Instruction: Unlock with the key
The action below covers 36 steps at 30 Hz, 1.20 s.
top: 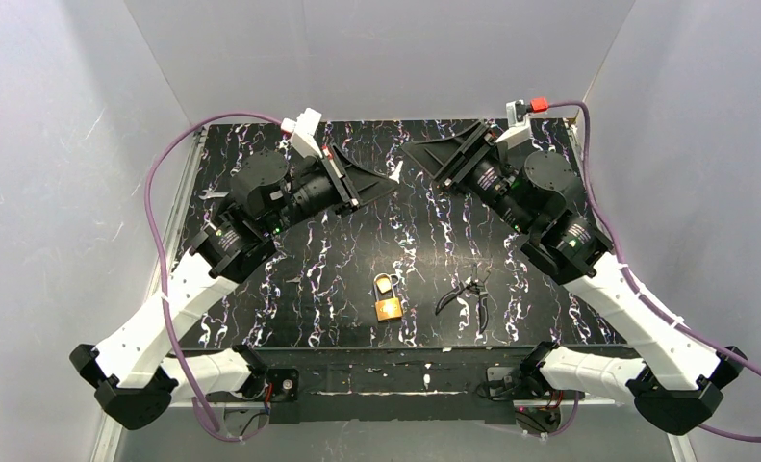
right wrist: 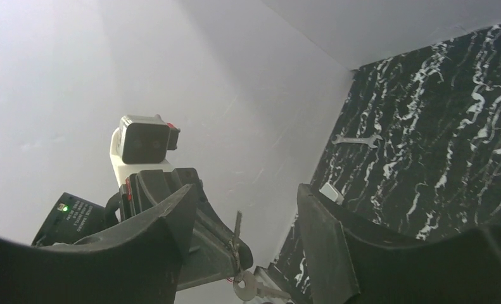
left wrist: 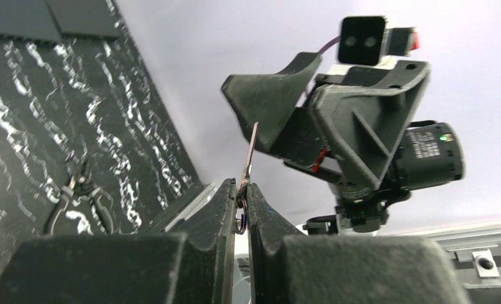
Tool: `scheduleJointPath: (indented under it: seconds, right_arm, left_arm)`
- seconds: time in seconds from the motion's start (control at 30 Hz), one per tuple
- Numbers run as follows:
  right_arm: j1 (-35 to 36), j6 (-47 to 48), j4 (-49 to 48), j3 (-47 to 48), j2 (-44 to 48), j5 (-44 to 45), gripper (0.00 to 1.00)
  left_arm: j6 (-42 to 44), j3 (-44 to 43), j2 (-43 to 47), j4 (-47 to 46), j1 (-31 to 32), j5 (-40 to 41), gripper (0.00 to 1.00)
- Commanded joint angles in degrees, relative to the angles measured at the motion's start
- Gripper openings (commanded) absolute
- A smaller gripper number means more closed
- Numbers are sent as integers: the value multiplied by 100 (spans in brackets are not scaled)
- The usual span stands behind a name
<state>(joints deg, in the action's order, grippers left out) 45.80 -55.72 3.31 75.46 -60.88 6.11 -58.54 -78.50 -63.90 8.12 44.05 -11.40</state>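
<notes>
Currently the left gripper (left wrist: 242, 185) is clenched on the key (left wrist: 251, 149), whose blade projects straight out beyond its fingertips. Directly ahead, the right gripper (right wrist: 247, 188) faces it, jaws released and spread, one finger close beside the blade tip. The padlock (top: 388, 303) and pliers (top: 468, 294) lie well below both grippers.

Our top camera sits high over the near edge and looks steeply down on the whole black marbled counter (top: 357, 250). Our left wrist camera peers close along the left fingers (left wrist: 203, 221), facing the right arm's wrist camera (left wrist: 363, 39). Our right wrist camera looks out between the right fingers (right wrist: 336, 247), back at the left arm's wrist camera (right wrist: 144, 139). Both wrist views share the key (left wrist: 251, 149) pinched in the left fingers. The top and left wrist views share the pliers (top: 465, 292).
</notes>
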Motion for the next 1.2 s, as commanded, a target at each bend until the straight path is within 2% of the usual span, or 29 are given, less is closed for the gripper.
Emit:
scheduleJointPath:
  seconds: [0.0, 0.2, 0.47, 0.57, 0.67, 0.87, 1.0, 1.17]
  right_arm:
    - [-10, 262, 511, 434, 95, 390, 68]
    - [-10, 496, 1361, 652, 172, 915, 68]
    - [-10, 539, 2172, 574, 461, 1433, 65]
    - [-10, 639, 3065, 975, 238, 1722, 63]
    - [-10, 793, 4141, 1561, -191, 1948, 67]
    - [-10, 1083, 5184, 1869, -914, 1605, 72]
    - [-10, 1160, 5359, 1481, -1072, 1485, 80]
    - [41, 1203, 5301, 961, -1338, 1128, 81]
  left_arm:
    - [165, -441, -76, 1150, -2, -93, 0]
    - [-202, -741, -512, 2644, 5, -425, 0]
    - [-561, 221, -172, 3266, 348, 131, 0]
    - [-618, 265, -335, 3770, 476, 225, 0]
    - [-753, 129, -605, 4472, 622, 442, 0]
    - [-1084, 228, -713, 4888, 850, 547, 0]
    - [-1041, 50, -544, 5296, 876, 714, 0]
    - [-1482, 368, -60, 5698, 877, 842, 0]
